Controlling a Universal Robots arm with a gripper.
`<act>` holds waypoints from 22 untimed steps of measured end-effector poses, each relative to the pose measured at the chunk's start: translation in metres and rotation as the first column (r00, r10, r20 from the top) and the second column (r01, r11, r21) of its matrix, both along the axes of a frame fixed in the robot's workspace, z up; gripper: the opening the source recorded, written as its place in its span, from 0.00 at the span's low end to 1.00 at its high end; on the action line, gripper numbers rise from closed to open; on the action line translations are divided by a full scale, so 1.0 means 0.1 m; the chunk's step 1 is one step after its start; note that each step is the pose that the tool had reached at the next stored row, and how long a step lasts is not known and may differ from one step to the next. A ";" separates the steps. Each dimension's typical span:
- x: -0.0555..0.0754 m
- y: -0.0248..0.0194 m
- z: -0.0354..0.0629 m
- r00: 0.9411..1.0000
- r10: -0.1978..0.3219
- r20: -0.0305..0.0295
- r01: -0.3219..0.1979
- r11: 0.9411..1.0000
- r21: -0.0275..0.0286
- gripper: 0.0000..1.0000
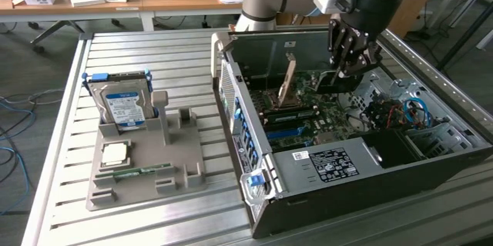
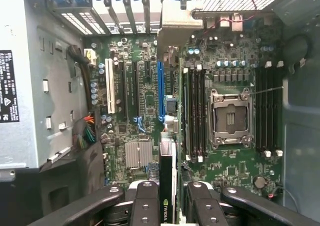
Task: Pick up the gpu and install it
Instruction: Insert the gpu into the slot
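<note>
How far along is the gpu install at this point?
Pickup looks done: the gripper is shut on the gpu. It hangs inside the open case above the motherboard, near the blue slot. Seating is left: the gpu is not yet in any slot.

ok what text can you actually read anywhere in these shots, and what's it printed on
"NVIDIA": on the edge of the gpu held in the gripper.
Black label on the grey metal cover inside the case: white print, too small to read.
White sticker beside it: too small to read.
Blue label on the hard drive in the stand: blurred, unreadable.
</note>
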State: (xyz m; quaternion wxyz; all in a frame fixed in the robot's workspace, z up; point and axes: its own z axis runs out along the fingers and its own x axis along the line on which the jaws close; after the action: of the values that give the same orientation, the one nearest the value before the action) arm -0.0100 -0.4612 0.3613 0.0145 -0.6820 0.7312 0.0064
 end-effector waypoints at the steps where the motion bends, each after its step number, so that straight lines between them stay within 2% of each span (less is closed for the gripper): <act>1: 0.00 0.000 -0.018 1.000 0.000 0.000 0.000 1.000 0.000 0.26; 13: -0.01 0.000 -0.215 1.000 0.000 0.000 0.000 1.000 0.000 0.26; 22: -0.01 0.000 -0.289 1.000 0.000 0.000 0.000 1.000 0.000 0.26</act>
State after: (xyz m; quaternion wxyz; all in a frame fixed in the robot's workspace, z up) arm -0.0109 -0.4612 0.3324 0.0144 -0.6820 0.7312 0.0064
